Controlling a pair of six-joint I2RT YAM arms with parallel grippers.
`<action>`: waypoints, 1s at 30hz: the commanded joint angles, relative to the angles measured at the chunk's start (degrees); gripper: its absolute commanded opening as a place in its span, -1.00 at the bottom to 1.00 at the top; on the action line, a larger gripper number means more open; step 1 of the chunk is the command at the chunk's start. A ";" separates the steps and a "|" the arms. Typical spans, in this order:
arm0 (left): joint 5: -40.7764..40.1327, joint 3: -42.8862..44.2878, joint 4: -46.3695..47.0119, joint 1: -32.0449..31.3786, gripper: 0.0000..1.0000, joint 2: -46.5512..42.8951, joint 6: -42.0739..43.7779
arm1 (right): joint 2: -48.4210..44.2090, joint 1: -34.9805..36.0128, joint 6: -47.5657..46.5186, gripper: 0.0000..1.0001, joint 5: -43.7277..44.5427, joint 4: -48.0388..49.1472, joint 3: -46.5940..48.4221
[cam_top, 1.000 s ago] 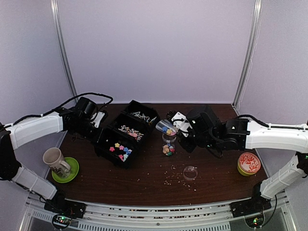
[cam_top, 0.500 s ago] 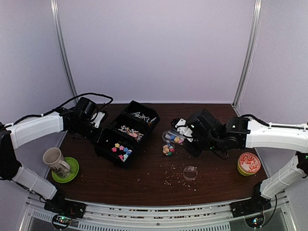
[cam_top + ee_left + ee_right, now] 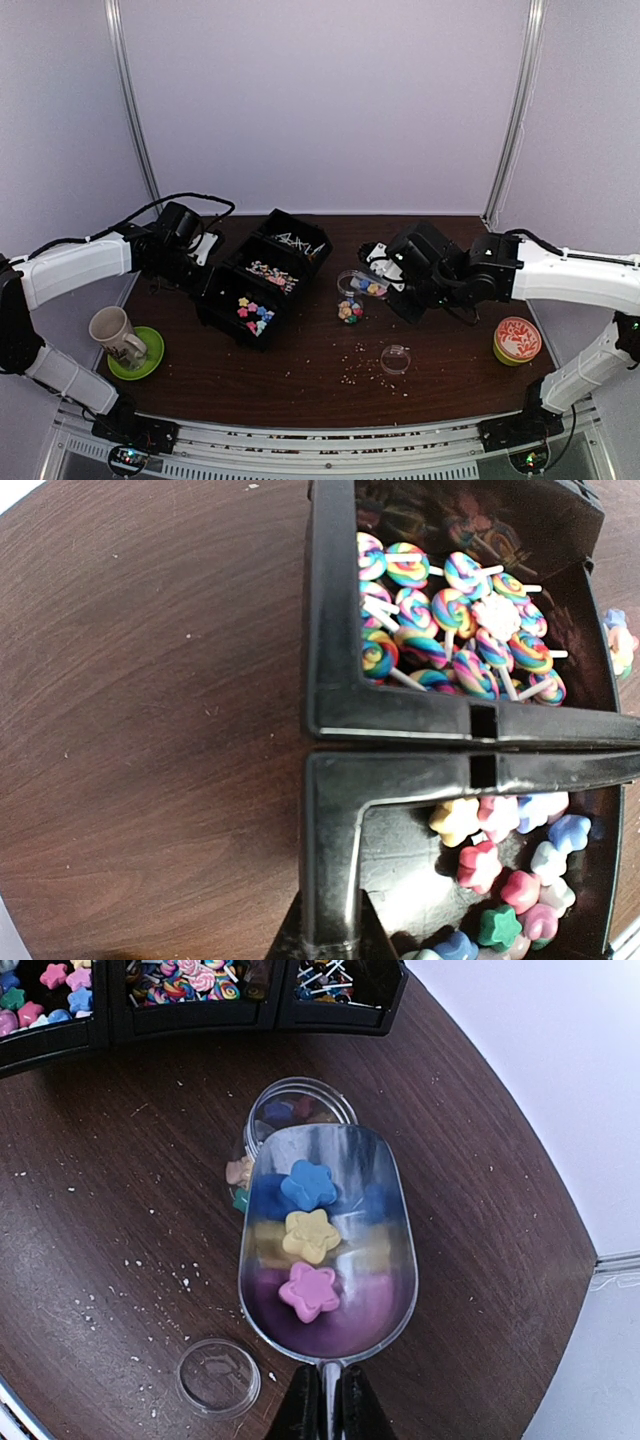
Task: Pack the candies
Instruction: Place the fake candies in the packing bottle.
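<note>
**Scoop Held Over Jar: Station Status**

1. Right gripper [image 3: 322, 1402]: the fingers are pressed together on the thin handle of a clear scoop [image 3: 388, 1260]. In the right wrist view the handle enters at 6 o'clock and the scoop mouth points to 12 o'clock.
2. Scoop load: three star candies [image 3: 307, 1235] lie in a row along the bowl, blue nearest the mouth, then yellow, then pink nearest the handle.
3. Jar [image 3: 300, 1108]: a small clear jar stands directly at the scoop mouth, and the lip overlaps its opening. More star pieces show inside it, through the wall. Whether the lip touches the rim cannot be told.
4. Lid [image 3: 213, 1377]: a clear round lid lies flat on the table [image 3: 300, 385], at 5 o'clock of the jar in the top view, apart from it.
5. Left gripper [image 3: 200, 270]: the jaws are closed, and it sits against the 9 o'clock side of the black tray [image 3: 335, 630]. Whether a wall is pinched between the fingers cannot be told.
6. Tray contents: three compartments in a row. One holds star pieces, the middle holds swirl lollipops on white sticks, and the far one holds white stick pieces.
7. Surroundings: pale crumbs [image 3: 352, 375] are scattered near the lid. A mug [image 3: 115, 332] stands on a green saucer [image 3: 150, 362] at 8 o'clock of the table. A red-topped tin [image 3: 517, 340] sits at 4 o'clock.
</note>
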 commanded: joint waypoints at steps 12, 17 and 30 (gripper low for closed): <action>2.67 4.68 11.24 0.45 -1.00 -1.92 -1.38 | 3.54 -0.70 0.07 -1.00 3.91 -7.32 6.97; 2.68 4.67 11.24 0.40 -1.00 -1.83 -1.38 | 4.58 -0.80 -0.54 -1.00 4.20 -9.43 8.69; 2.71 4.69 11.24 0.40 -1.00 -1.49 -1.38 | 6.44 -0.81 -2.25 -1.00 4.38 -13.32 11.91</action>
